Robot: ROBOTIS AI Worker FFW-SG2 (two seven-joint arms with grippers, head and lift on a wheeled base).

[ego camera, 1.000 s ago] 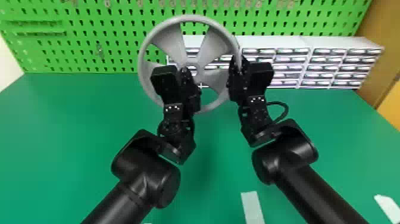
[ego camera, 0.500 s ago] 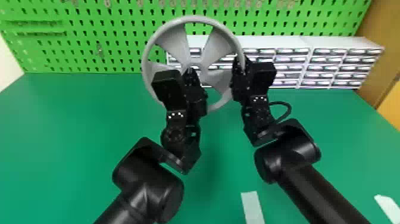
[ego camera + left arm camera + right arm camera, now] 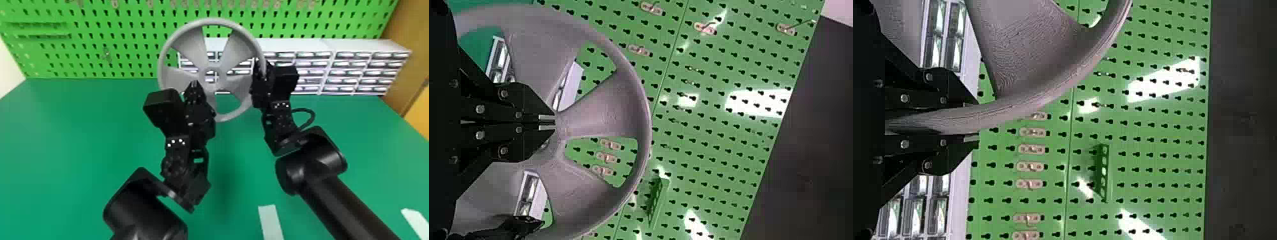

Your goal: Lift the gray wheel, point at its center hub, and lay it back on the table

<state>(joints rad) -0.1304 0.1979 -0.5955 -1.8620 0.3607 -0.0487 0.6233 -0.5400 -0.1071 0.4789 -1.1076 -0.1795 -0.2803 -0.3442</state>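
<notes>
- The round gray plastic wheel [image 3: 191,43] is held upright above the flat green desk [image 3: 79,143].
- The black right pincer [image 3: 974,122] grips its three-o'clock rim and should hold firm.
- The black left pincer [image 3: 194,83], closed, should aim gently from seven o'clock at the ringed gray hub [image 3: 211,68].

Extends from seven o'clock with left gripper [image 3: 194,83] closed, pointing to twelve, and from four o'clock with right gripper [image 3: 261,66] closed.
</notes>
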